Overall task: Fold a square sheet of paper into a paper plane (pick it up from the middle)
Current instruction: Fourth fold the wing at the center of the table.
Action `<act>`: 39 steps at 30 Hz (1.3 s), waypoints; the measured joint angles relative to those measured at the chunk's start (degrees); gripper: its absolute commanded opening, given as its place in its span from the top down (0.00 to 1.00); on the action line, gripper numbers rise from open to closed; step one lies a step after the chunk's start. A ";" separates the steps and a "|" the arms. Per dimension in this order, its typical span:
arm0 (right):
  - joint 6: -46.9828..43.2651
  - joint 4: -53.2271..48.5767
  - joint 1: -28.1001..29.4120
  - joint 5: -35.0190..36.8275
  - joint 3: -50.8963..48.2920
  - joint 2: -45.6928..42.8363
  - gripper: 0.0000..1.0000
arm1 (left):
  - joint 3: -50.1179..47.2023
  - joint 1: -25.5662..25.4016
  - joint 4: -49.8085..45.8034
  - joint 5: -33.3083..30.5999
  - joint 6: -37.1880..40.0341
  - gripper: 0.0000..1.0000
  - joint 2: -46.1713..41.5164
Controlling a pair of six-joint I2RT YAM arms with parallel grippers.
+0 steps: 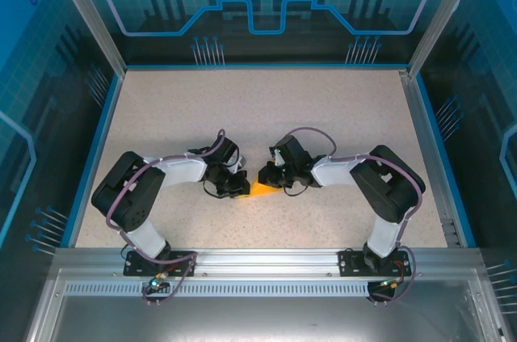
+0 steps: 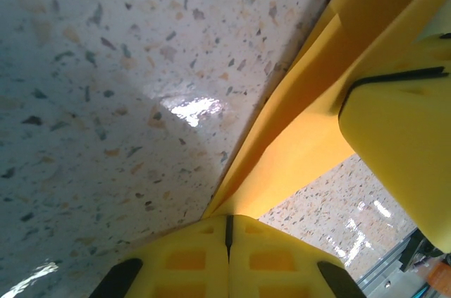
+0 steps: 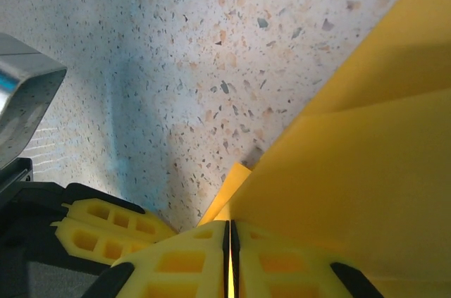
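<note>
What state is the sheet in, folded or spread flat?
Folded: the sheet shows overlapping layers and creases, pinched by the left gripper and right gripper.

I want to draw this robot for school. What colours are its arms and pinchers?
The left arm and right arm have chunky black joints, white links and looping purplish-grey cables. The fingers of the left gripper and right gripper are bright yellow plastic with square pockets.

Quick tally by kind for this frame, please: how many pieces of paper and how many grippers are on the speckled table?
Folded orange-yellow sheet of paper: 1
Yellow-fingered grippers, both pinching it: 2 (left gripper, right gripper)
Total: 3
</note>
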 measured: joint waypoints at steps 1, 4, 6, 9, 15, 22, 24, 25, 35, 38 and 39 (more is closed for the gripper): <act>0.00 0.33 0.00 0.00 0.00 0.15 0.89 | 0.00 0.00 0.02 0.02 0.00 0.94 0.00; -0.02 1.14 0.00 0.00 0.02 0.98 0.89 | 0.00 0.00 0.00 0.02 0.00 0.94 0.00; -0.02 1.33 -0.02 0.00 0.02 1.73 0.89 | 0.00 0.00 0.00 0.02 0.00 0.93 0.00; 0.00 1.68 -0.02 0.00 0.02 2.14 0.89 | 0.00 0.00 -0.02 0.04 0.00 0.92 -0.02; -0.02 1.70 -0.02 -0.02 0.02 2.16 0.89 | 0.00 0.11 0.02 1.16 -0.02 0.88 -0.66; -0.02 1.73 -0.09 -0.04 0.02 2.16 0.89 | 0.07 0.11 3.21 3.67 -1.68 0.86 -2.80; -0.02 1.75 -0.13 -0.22 0.02 2.16 0.89 | 0.07 0.11 4.11 3.91 -2.25 0.87 -2.62; -0.02 1.81 -0.13 -0.24 0.02 2.16 0.89 | 0.07 0.11 4.68 4.02 -2.60 0.87 -2.32; -0.02 2.08 -0.35 -0.46 0.02 2.16 0.89 | 0.15 0.15 5.79 2.05 -3.04 0.92 1.36; -0.04 2.10 -0.42 -0.48 0.02 2.12 0.89 | 0.15 0.15 5.64 0.81 -3.02 0.94 1.36; -0.04 2.08 -0.42 -0.46 0.02 2.01 0.89 | 0.15 0.15 5.57 0.48 -3.04 0.94 1.36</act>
